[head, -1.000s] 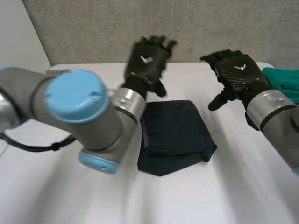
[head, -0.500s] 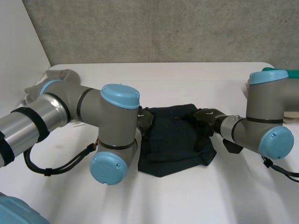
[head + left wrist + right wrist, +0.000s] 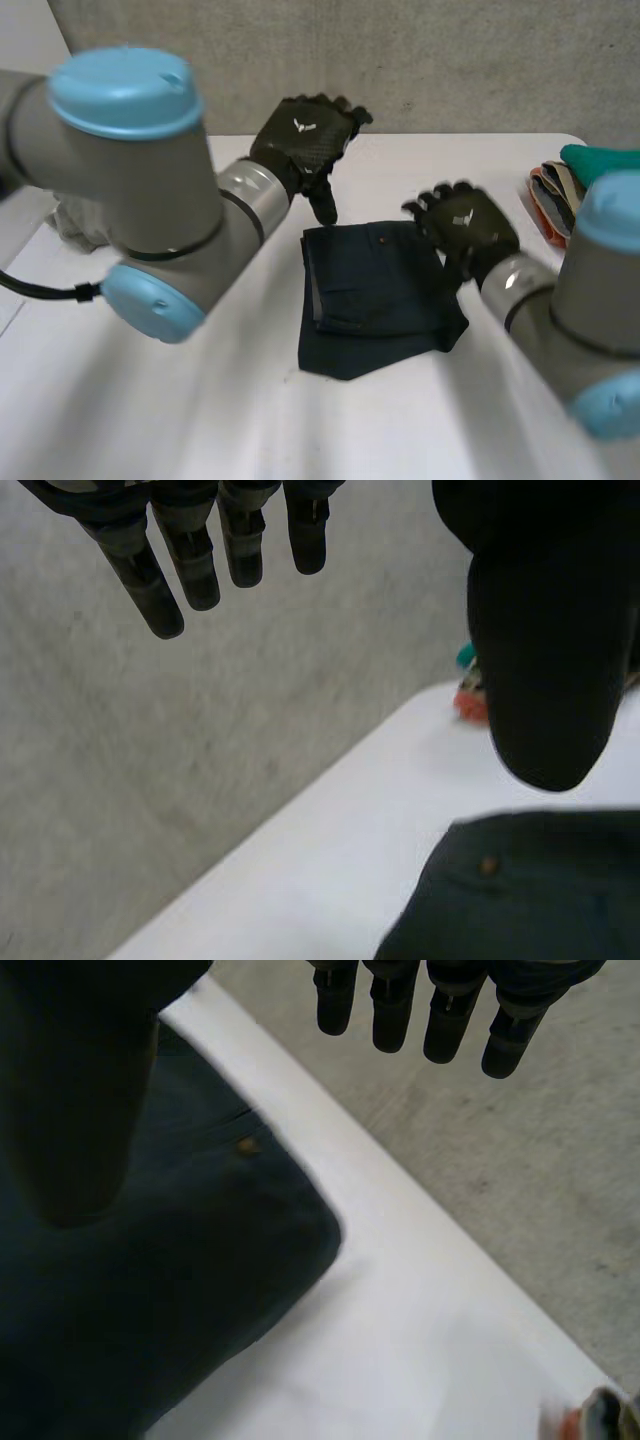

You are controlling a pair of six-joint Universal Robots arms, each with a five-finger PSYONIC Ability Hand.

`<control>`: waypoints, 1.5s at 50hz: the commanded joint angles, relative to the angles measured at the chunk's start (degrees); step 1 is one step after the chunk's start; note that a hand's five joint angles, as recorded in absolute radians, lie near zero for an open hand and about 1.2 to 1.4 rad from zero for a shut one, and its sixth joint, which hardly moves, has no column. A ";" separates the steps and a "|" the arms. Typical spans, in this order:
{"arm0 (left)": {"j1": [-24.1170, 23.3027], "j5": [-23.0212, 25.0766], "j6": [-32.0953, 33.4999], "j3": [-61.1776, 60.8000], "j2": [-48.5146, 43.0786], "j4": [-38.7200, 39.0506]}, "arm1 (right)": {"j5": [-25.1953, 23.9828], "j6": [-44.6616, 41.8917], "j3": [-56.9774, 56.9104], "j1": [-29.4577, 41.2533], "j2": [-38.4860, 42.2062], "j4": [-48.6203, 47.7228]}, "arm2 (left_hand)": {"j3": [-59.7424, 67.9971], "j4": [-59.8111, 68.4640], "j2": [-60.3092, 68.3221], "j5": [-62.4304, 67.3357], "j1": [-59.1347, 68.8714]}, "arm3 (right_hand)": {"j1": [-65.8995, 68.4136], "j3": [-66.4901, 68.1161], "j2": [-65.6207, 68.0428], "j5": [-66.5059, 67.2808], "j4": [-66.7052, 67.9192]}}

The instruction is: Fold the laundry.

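Before you, the folded navy garment [image 3: 372, 295] lies mid-table [image 3: 200, 400]. The left hand [image 3: 305, 140] hovers beyond it and the right hand [image 3: 468, 222] at its right edge, both with fingers [image 3: 445, 1025] spread and empty.

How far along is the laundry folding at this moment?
Done: the dark garment lies folded on the table. In hand: nothing; the left hand and right hand hover open near it. Left: a grey cloth at the table's left edge looks unfolded.
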 commanded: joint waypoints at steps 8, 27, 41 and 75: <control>2.96 29.52 -5.71 -7.40 9.96 -0.24 | 1.95 -0.79 17.93 7.69 11.60 -31.37 | 0.42 1.03 0.72 -0.03 1.83 | -1.54 -1.44 -1.06 -2.77 -2.31; 2.96 29.43 -6.06 -9.86 10.31 0.11 | 6.61 -1.32 7.82 6.90 17.95 -40.64 | 0.42 1.03 0.72 -0.03 1.83 | -1.54 -1.44 -1.06 -2.77 -2.31; 3.22 29.34 -6.07 -10.13 10.40 0.20 | 3.27 -0.53 -5.19 5.59 22.00 -33.16 | 0.42 1.03 0.72 -0.03 1.83 | 68.46 68.56 68.94 67.23 67.69; 4.80 29.25 -14.50 -8.54 14.27 6.44 | -30.38 13.71 -40.87 -44.68 25.42 -21.47 | 0.26 0.86 0.55 -0.20 1.66 | 68.46 68.56 68.94 67.23 67.69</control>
